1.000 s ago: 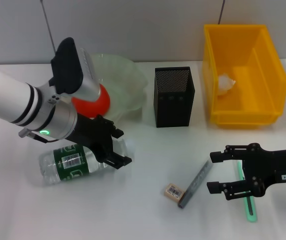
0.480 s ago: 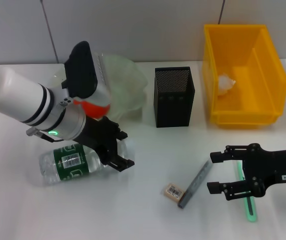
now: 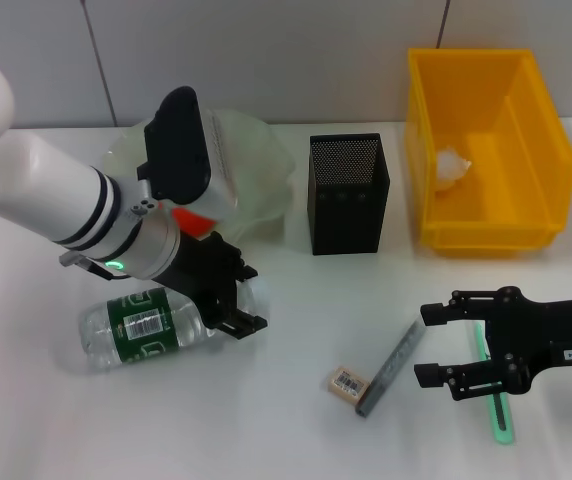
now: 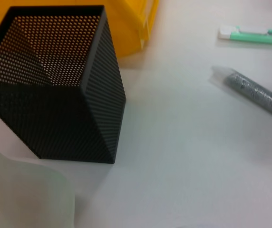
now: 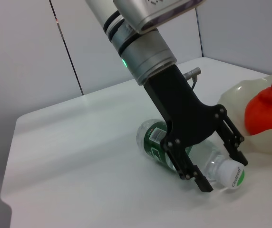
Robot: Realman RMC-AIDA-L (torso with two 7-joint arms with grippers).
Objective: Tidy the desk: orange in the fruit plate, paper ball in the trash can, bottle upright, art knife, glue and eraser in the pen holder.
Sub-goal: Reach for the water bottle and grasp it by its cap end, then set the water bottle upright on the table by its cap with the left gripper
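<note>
The bottle [image 3: 146,323] lies on its side on the table, its white cap [image 5: 232,174] toward the pen holder. My left gripper [image 3: 234,302] is open, its fingers on either side of the bottle's neck; it also shows in the right wrist view [image 5: 223,172]. The orange [image 3: 194,222] sits in the fruit plate [image 3: 261,165], mostly hidden by my left arm. My right gripper [image 3: 424,344] is open above the table, beside the upper end of the glue and over the art knife. The eraser [image 3: 346,383] lies by the glue's lower end.
The pen holder [image 3: 348,192] stands upright behind the middle of the table. The trash can [image 3: 521,140] is at the back right with the paper ball [image 3: 453,168] inside. In the left wrist view the pen holder [image 4: 55,85] is close, with the art knife [image 4: 257,92] and the glue [image 4: 255,35] beyond it.
My left forearm and wrist have swung to the right over the fruit plate, hiding more of the orange. The gripper stays at the bottle's neck. The right arm has not moved.
</note>
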